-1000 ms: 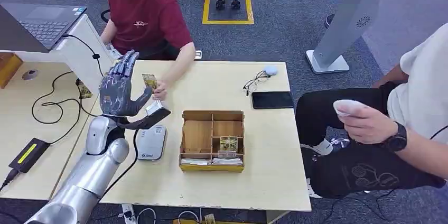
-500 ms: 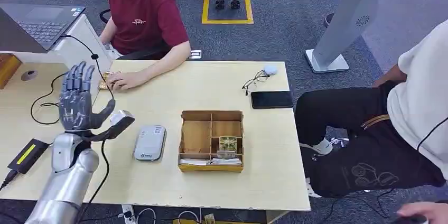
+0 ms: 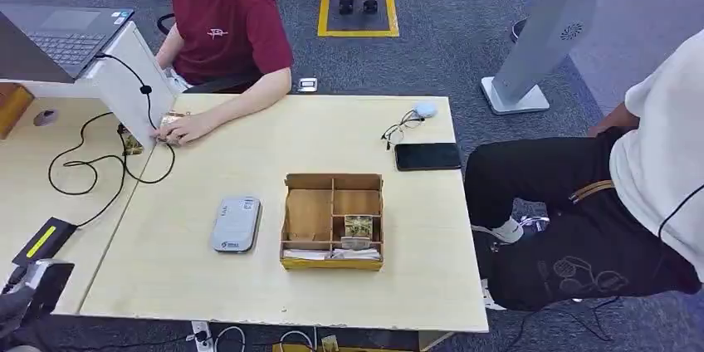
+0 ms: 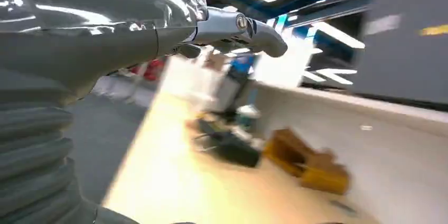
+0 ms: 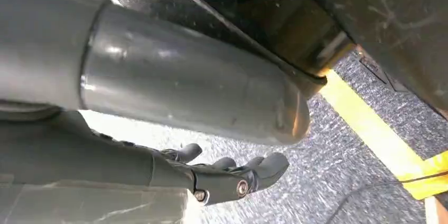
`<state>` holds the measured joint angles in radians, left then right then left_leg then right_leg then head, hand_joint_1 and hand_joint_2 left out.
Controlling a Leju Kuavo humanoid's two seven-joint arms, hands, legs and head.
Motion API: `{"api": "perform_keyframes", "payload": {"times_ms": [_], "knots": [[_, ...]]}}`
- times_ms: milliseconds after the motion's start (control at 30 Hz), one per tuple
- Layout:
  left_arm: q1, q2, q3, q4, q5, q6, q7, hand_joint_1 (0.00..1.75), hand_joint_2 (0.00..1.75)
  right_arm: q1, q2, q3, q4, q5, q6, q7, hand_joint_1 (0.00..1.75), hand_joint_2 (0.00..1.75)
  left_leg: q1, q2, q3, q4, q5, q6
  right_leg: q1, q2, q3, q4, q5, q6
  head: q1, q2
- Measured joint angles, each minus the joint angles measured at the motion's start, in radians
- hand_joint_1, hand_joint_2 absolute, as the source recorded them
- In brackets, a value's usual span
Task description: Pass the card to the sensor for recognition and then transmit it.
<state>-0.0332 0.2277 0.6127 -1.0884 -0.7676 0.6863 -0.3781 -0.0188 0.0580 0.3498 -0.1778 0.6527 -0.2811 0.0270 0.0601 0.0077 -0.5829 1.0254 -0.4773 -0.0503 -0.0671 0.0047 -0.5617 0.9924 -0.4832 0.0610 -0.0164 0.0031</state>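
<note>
Presently one sensor (image 3: pixel 236 224), one wooden box (image 3: pixel 334 221)

An office-like test space is suggested by the grey carpet tiles (image 3: pixel 465 28), pale desks (image 3: pixel 274 286) (cables trailing across them), an open laptop (image 3: pixel 62 36) and a yellow floor marking (image 3: pixel 357 32).

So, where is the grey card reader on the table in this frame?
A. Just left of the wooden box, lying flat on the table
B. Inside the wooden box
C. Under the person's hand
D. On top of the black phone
A: the card reader lies flat on the table, apart from and left of the wooden box in the head view.
</note>
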Motion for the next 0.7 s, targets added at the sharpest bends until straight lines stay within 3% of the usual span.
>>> {"api": "perform_keyframes", "payload": {"times_ms": [167,267,300,433,600,633,667,700], "knots": [[0.042,-0.025,0.141,0.070,0.097,-0.064,-0.011,0.00,1.75,0.001,0.004,-0.015,0.000,-0.014,-0.003,-0.001,0.00,0.00,0.000,-0.001,-0.002,-0.001,0.000,0.000,0.000,-0.001,0.003,0.001,0.000,0.000,0.001,0.000],[0.045,-0.033,0.280,0.239,0.105,-0.113,0.082,0.00,1.75,0.003,0.005,-0.025,0.000,-0.018,-0.006,-0.007,0.00,0.00,0.000,0.000,0.001,-0.001,-0.001,-0.001,0.000,0.000,0.002,0.000,0.000,0.000,0.000,0.000],[0.048,-0.039,0.319,0.294,0.112,-0.116,0.103,0.00,1.75,0.004,0.005,-0.027,0.000,-0.018,-0.007,-0.008,0.00,1.75,0.000,0.000,0.001,-0.001,-0.001,-0.001,0.000,0.000,0.002,0.000,0.000,0.000,0.000,0.000],[0.048,-0.084,0.425,0.496,0.090,-0.173,0.198,0.00,1.75,0.004,0.005,-0.038,0.000,-0.042,0.000,-0.021,0.00,1.75,-0.001,-0.004,0.001,0.000,-0.002,-0.001,-0.001,-0.004,0.003,-0.002,-0.002,0.003,0.000,0.000],[0.050,-0.139,0.413,0.635,0.130,-0.231,0.224,0.00,1.75,0.005,0.005,-0.077,-0.007,-0.101,0.025,-0.027,0.00,1.75,0.000,-0.003,0.002,0.000,-0.002,-0.001,0.000,-0.004,0.004,-0.002,-0.002,0.002,0.002,0.000],[0.050,-0.144,0.401,0.650,0.147,-0.243,0.232,0.00,1.75,0.005,0.005,-0.085,-0.011,-0.116,0.033,-0.028,0.00,0.00,0.000,-0.003,0.003,0.000,-0.002,-0.001,0.000,-0.004,0.004,-0.002,-0.002,0.002,0.002,0.000],[0.050,-0.146,0.387,0.661,0.163,-0.255,0.234,0.00,0.00,0.006,0.005,-0.091,-0.014,-0.130,0.041,-0.028,0.00,0.00,0.000,-0.003,0.003,0.000,-0.002,-0.001,0.000,-0.004,0.004,-0.002,-0.002,0.002,0.002,0.000],[0.052,-0.151,0.370,0.671,0.181,-0.268,0.237,0.00,0.00,0.009,0.005,-0.098,-0.016,-0.145,0.050,-0.028,0.00,0.00,0.000,-0.004,0.003,0.000,-0.002,-0.001,0.000,-0.004,0.004,-0.002,-0.002,0.002,0.002,0.000]]}}
